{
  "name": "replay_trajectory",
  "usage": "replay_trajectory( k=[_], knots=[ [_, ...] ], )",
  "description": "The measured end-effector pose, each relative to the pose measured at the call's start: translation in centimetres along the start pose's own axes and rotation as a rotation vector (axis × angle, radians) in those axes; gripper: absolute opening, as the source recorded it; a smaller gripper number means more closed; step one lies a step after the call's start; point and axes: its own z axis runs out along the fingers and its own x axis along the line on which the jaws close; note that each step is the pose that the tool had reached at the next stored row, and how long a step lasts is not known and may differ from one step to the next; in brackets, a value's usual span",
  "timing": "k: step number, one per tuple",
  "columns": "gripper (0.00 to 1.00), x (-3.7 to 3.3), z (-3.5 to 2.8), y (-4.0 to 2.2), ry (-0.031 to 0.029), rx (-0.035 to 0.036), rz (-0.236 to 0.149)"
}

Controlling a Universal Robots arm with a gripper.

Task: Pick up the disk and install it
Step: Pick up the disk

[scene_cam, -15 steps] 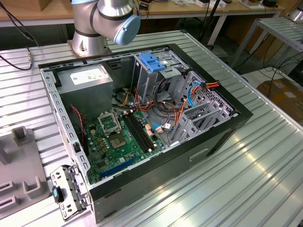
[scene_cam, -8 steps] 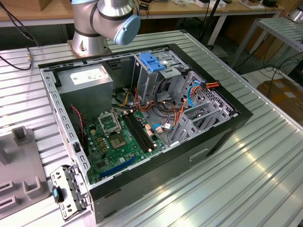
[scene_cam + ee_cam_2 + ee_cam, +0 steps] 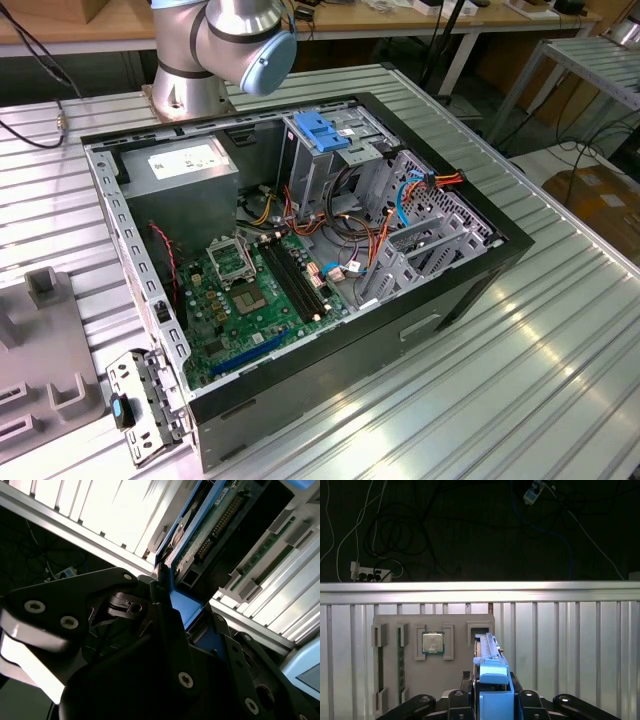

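One blue end tab (image 3: 493,677) of the disk (image 3: 489,647) sits pinched in my tool (image 3: 493,692); I'd judge it stiff, hefty, circuit side (image 3: 222,522) fragile.

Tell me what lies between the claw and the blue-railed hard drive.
Nothing: in the first wrist view the claw grips the flat dark hard drive with blue plastic rails directly by one rail.

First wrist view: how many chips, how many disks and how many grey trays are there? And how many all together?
chip: 1
disk: 1
tray: 1
Total: 3
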Motion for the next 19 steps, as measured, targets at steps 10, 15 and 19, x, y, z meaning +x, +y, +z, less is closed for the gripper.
replay_trajectory(
  k=[10,15,19],
  knots=[
    [0.37,-0.01,-0.32,0.0,-0.0001,0.0001,0.0],
    [0.37,-0.01,-0.47,0.0,0.0,0.0,0.0],
    [0.37,-0.02,-0.6,0.0,-0.0002,0.0,0.0]
  ],
)
